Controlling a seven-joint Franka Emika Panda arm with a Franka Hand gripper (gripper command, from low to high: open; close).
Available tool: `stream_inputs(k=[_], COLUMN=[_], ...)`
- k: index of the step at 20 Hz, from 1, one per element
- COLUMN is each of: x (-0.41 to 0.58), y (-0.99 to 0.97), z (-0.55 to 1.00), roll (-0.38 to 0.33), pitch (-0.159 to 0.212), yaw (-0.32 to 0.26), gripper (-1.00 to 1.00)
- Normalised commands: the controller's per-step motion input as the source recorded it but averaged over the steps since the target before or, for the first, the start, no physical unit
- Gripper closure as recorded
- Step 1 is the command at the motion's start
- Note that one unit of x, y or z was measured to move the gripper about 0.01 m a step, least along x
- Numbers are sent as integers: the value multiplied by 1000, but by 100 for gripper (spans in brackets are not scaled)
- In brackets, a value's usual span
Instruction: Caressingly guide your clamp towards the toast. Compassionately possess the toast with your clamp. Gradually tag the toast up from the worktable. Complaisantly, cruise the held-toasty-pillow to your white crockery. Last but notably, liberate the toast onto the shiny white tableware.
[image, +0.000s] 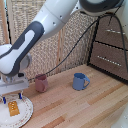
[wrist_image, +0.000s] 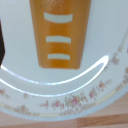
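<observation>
one toast (image: 13, 108) lies on the plate (image: 25, 114) — gripper (image: 12, 98) fingers apart above it.

White arm (image: 47, 22), grey joints, black cable (image: 75, 42)

toast (wrist_image: 60, 31): orange-yellow, pale cream stripes
white crockery (wrist_image: 75, 85): white, faint pink floral rim
clamp (image: 13, 97): white, dark blue fingertips
pink mug (image: 41, 83): dusty pink
blue mug (image: 79, 81): blue
worktable (image: 85, 107): light wood, visible grain
</observation>
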Motion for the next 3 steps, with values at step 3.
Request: stream_inputs(k=[3], x=[355], y=[-207], z=[370], roll=[-65], pitch=[-262], yaw=[39], gripper=[-100])
